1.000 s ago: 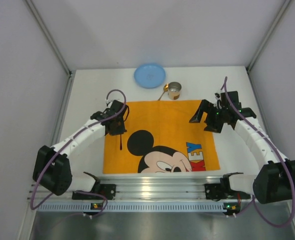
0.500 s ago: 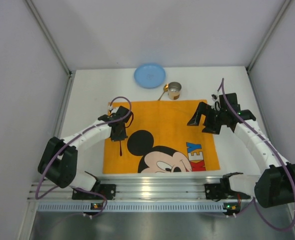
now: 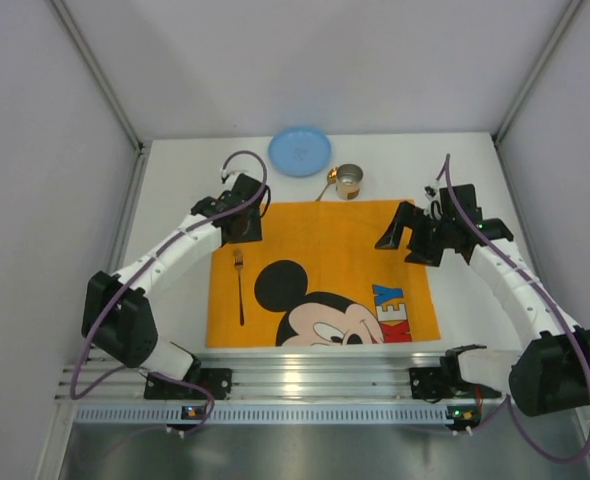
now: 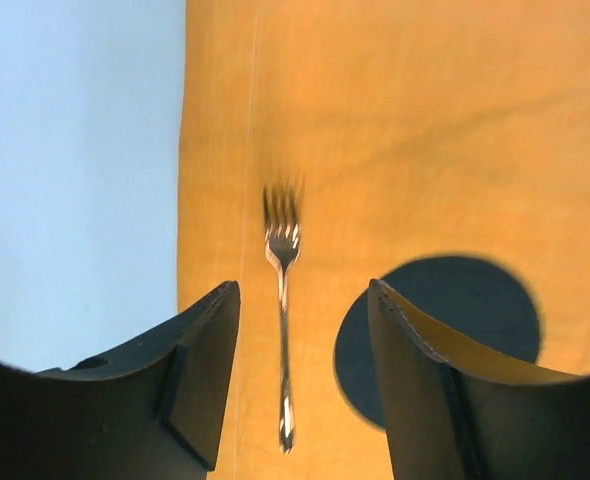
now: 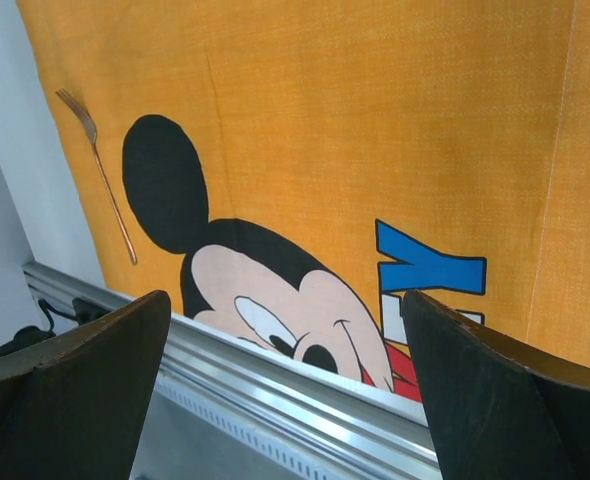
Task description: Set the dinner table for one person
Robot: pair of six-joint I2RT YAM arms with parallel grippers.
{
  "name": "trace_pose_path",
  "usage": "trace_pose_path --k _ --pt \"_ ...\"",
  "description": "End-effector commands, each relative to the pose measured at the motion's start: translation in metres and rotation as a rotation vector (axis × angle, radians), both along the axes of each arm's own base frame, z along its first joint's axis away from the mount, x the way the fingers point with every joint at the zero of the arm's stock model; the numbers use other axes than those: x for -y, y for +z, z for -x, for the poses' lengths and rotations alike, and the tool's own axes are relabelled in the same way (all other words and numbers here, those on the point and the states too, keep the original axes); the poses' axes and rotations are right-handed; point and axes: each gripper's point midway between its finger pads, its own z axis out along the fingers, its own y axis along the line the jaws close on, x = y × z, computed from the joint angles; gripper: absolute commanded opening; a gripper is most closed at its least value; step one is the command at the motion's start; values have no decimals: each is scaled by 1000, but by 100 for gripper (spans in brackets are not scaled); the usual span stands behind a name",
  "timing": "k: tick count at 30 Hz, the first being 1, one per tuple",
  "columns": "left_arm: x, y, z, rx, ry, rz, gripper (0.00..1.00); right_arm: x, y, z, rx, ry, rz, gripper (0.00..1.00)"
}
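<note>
Here the white tabletop [image 3: 170, 200] carries an orange cloth [image 3: 325, 240] at its near middle, with a fork [image 3: 239, 285] flat along the cloth's left margin. The left end effector [image 4: 300, 380], beyond the tines, and the right end effector [image 5: 285, 300] both gape wide and empty. The fork step looks done, so next probably comes fetching the blue plate [image 3: 299, 151] from the far edge.

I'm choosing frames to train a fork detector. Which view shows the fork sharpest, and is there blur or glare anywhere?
Left wrist: the fork has smeared tines and a crisper handle; the left fingers are dark, soft shapes. Right wrist: it is small but crisp on the sharply textured orange cloth. Top external: it is only a thin line, and glare whitens the metal rail.
</note>
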Motion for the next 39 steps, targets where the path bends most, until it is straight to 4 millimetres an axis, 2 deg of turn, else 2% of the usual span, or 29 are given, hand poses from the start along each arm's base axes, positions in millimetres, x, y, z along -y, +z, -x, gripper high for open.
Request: trace_pose_path --k 1,2,3,4,5,6,7,8,9,10,11,12,13,14,15,16,17,19,20,24,26,29,30,34,39 --pt "-1 34 -50 91 -33 -56 61 2 28 -14 89 -19 -4 100" --pt "8 39 -75 117 -39 -37 61 3 28 -13 86 -21 -2 100" --pt "3 36 -93 117 -26 -30 62 3 28 -14 86 -24 1 100" --pt "11 34 -106 110 -41 18 61 4 29 -15 85 -26 2 100" --pt "19 56 -133 167 -36 68 61 4 27 -14 76 -27 5 100" --pt "17 25 -155 110 -19 81 60 6 29 -15 79 -31 8 100" --pt "26 24 -169 108 -25 137 58 6 30 -16 78 -31 11 100" --pt "26 39 -198 161 -11 183 57 8 30 -17 73 -34 19 100" --pt "31 14 -219 147 7 221 57 10 33 -17 74 -36 28 100" --pt "32 13 -235 168 19 267 57 11 34 -18 74 -37 35 100" --pt "41 24 -253 213 1 339 57 12 34 -19 70 -39 44 100" --pt "38 6 -274 228 34 380 58 15 35 -19 65 -42 60 100" --pt "38 3 -284 238 44 401 58 17 36 -20 64 -48 66 100" --pt "40 23 -302 300 48 425 60 19 35 -20 56 -53 78 100" --pt "42 18 -311 300 54 437 60 22 37 -22 59 -60 84 100" --pt "44 -6 -319 271 76 458 60 24 36 -21 49 -59 93 100" --pt "47 3 -331 300 62 506 60 27 33 -23 40 -65 112 100" --pt "54 -3 -343 324 62 591 60 35 35 -24 34 -74 142 100" --pt "50 -15 -344 310 78 613 60 39 33 -26 28 -84 159 100" --pt "45 -36 -349 310 126 705 60 50 31 -31 12 -108 179 100" --pt "44 -51 -350 282 135 695 60 53 27 -34 -7 -112 179 100" --pt "49 -61 -352 261 115 710 57 56 21 -38 -32 -122 175 100" --pt "50 -72 -351 244 117 714 57 57 21 -40 -35 -126 174 100" --pt "52 -89 -348 211 122 718 50 58 17 -45 -52 -127 175 100" --pt "51 -93 -352 213 142 746 10 60 11 -46 -66 -126 179 100"
